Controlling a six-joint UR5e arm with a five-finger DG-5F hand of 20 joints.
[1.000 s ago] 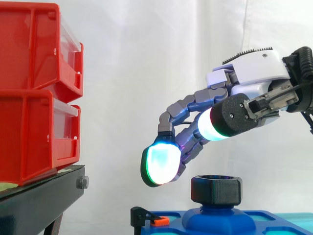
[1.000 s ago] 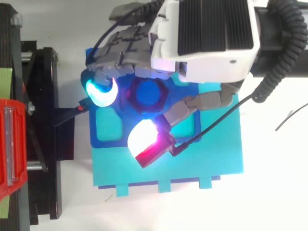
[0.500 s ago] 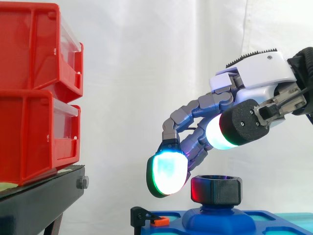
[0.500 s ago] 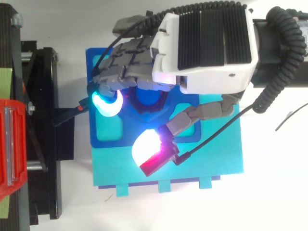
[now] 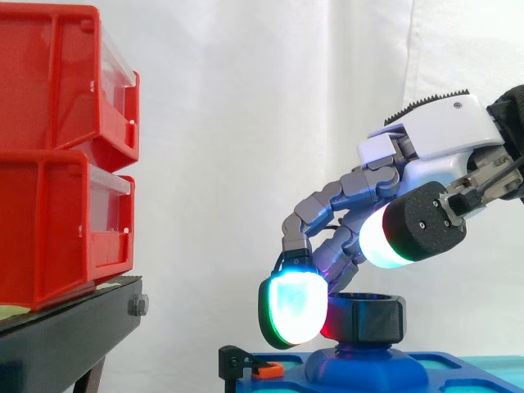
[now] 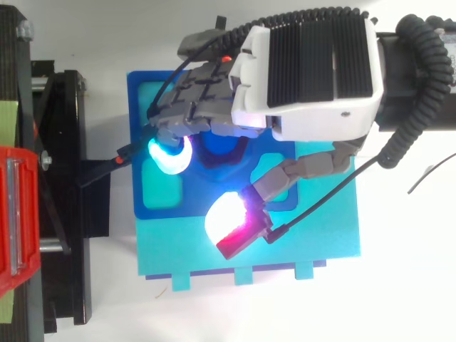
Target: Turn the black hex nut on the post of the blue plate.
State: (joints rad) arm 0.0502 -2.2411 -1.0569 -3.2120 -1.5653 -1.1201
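So the hand (image 5: 438,135) is parked over the black hex nut (image 5: 370,318), fingers arched down in a loose claw and not clamped on anything. The nut sits on the post (image 5: 364,367) of the blue plate (image 6: 158,203), directly under the knuckles and just to the palm side of the lowest fingertip.

That fingertip (image 5: 291,309), glowing green-cyan, hangs at the nut's level on the side facing away from the palm. From the side it overlaps the nut's edge. From the top the pad (image 6: 169,153) sits right beside one of the hex flats. Honestly can't tell if it's actually touching or just beside it. The rest of the fingers bunch up above the nut, so from overhead only a sliver of it and the blue post top show below them.

The thumb is splayed way out. Its pad (image 5: 393,237), white with a red band, floats above the nut and clear of it in the side view. From the top it sits over the plate's near edge, apart from the nut, on the opposite side from the fingers. So the nut is between thumb and fingers but nothing is pinching it.

Beyond the fingertips there's a little orange clip (image 5: 264,371) at the plate's edge, then the black stand (image 5: 70,332) with the red bins (image 5: 57,155) stacked on it. A teal base (image 6: 317,242) lies under the plate.
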